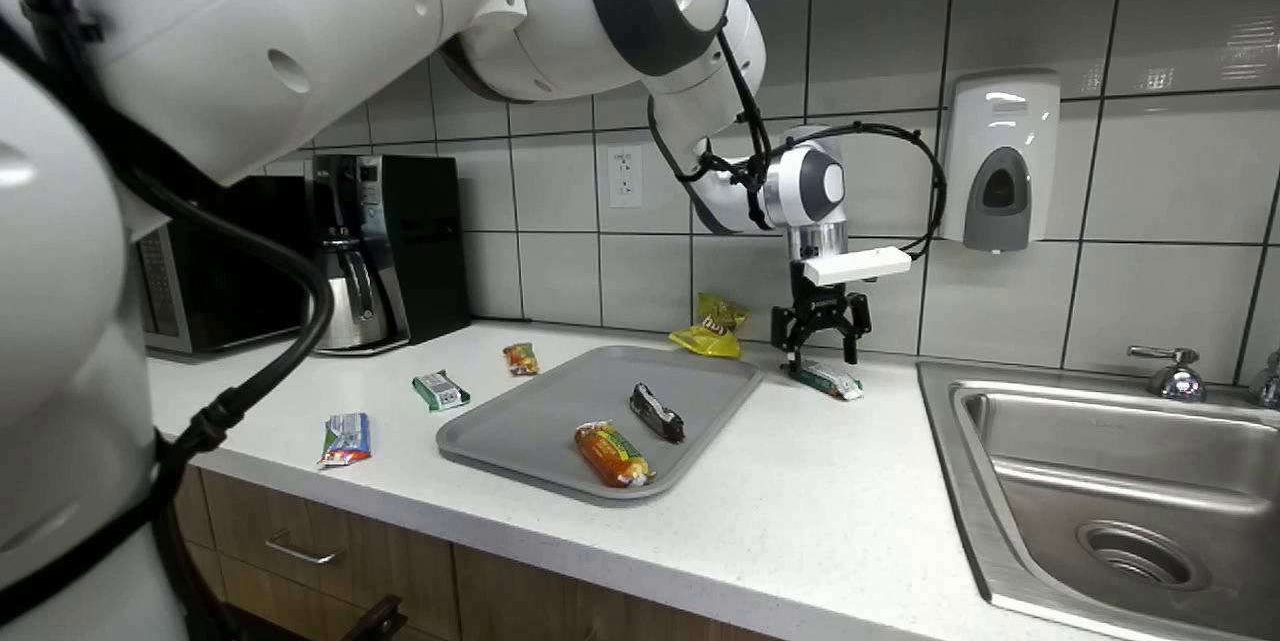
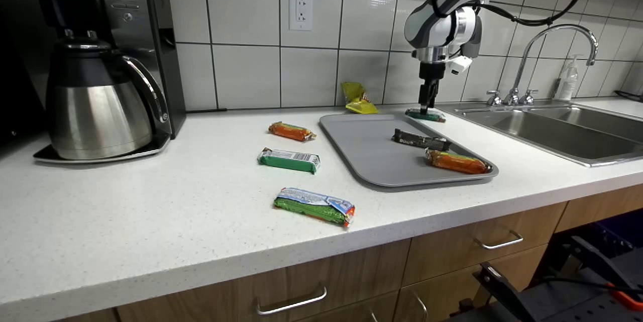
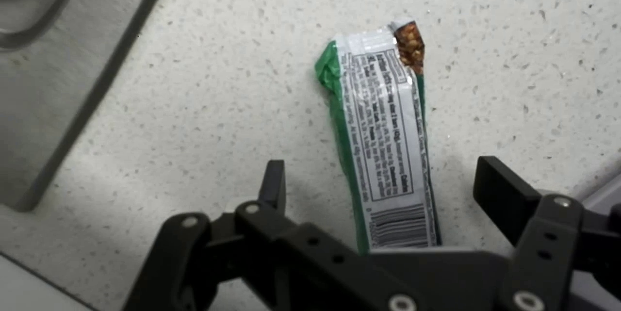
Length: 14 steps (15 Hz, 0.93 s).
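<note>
A green-and-white wrapped bar point(image 3: 383, 131) lies label up on the speckled counter in the wrist view, its near end hidden behind the gripper body. My gripper point(image 3: 381, 177) stands open over it, one finger point(image 3: 274, 185) to each side, with a gap between bar and fingers. Both exterior views show the gripper point(image 1: 822, 361) low above that same bar point(image 1: 832, 381), between tray and sink. The grey tray point(image 1: 560, 401) carries a dark-wrapped bar point(image 1: 657, 413) and an orange packet point(image 1: 612, 454).
A yellow bag point(image 1: 712, 326) leans by the tiled wall behind the tray. Left of the tray lie an orange packet point(image 2: 291, 131), a green bar point(image 2: 289, 160) and a blue-green bar point(image 2: 315, 206). The steel sink point(image 1: 960, 481) borders the right; a coffee maker point(image 2: 163, 50) stands left.
</note>
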Available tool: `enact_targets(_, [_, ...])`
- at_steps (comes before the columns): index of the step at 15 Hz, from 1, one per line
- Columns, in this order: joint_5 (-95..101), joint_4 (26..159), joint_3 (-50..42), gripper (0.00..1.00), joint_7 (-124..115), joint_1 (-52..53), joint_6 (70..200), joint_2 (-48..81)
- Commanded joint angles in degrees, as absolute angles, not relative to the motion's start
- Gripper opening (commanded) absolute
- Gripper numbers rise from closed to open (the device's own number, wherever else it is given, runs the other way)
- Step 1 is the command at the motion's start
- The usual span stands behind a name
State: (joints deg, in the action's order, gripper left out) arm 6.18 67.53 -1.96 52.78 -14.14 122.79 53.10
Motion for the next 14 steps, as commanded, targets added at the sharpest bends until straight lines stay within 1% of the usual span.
enact_targets(1, [5.88,63.71,-0.79,1.00,55.57,-15.47,119.58,54.55])
enact_targets(4, [5.83,63.44,-0.79,1.00,56.22,-15.58,118.69,54.77])
enact_targets(6, [5.74,63.22,-0.77,0.76,56.66,-15.61,118.14,54.96])
enact_targets(7, [5.70,63.13,-0.78,0.66,56.73,-15.61,118.08,55.06])
enact_targets(13, [5.79,62.61,-0.99,0.19,56.68,-15.55,117.91,55.35])
enact_targets(14, [5.78,62.53,-1.01,0.16,56.66,-15.57,117.87,55.28])
